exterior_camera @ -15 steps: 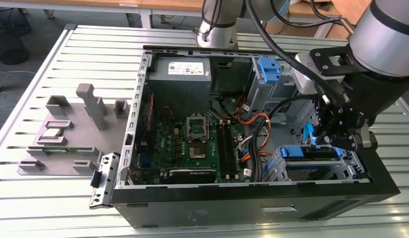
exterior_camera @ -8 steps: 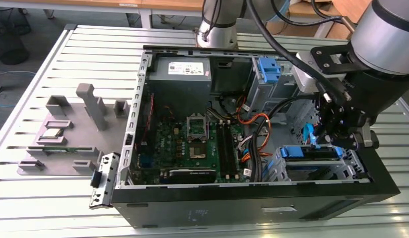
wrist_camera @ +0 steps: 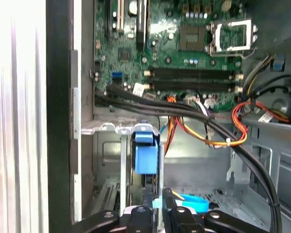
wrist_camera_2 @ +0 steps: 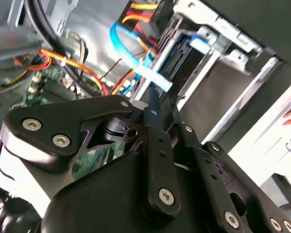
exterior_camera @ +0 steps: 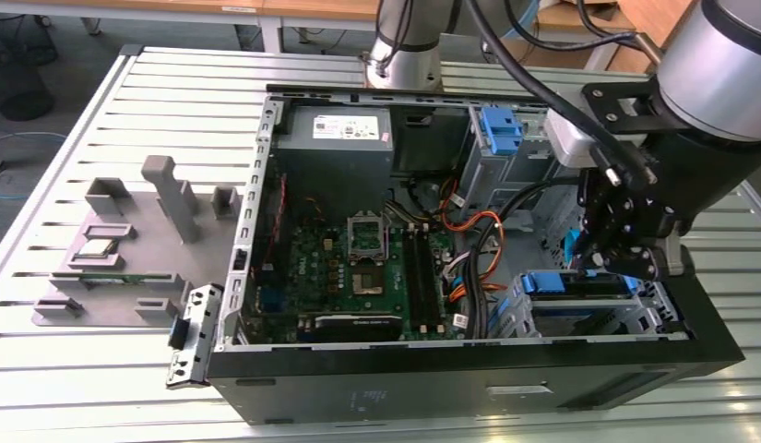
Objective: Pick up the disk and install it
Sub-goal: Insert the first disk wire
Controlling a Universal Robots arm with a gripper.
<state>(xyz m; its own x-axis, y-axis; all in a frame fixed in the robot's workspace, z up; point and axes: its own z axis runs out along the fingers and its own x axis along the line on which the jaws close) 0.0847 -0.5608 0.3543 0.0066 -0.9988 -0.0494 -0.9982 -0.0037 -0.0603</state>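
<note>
1. The gripper [exterior_camera: 605,265] hangs over the grey metal drive cage [exterior_camera: 657,305] at the corner of the open computer case [exterior_camera: 479,388] on the exterior view's right. Its black fingers [wrist_camera_2: 154,116] are drawn nearly together at a flat light-blue cable beside the cage.
2. The disk [exterior_camera: 582,284] sits in the cage slot, its blue plastic carrier [wrist_camera: 146,154] standing on edge between the cage's sheet-metal walls in the first wrist view. Whether it is fully seated I cannot tell.
3. To do this step well, I judge the push should run straight along the slot, with the carrier kept square to the rails so that it does not bind.
4. The bundle of orange, red and black cables [wrist_camera: 218,131] lies near the cage mouth and looks soft and easy to snag, so it should be kept clear of the fingers.
5. Materials: the cage is thin, stamped, matt grey steel with folded edges; the carrier is smooth, slightly flexible plastic; the motherboard [exterior_camera: 355,268] is a flat green board beside the cage; a second blue bracket [exterior_camera: 500,129] sits well apart at the far bay.
</note>
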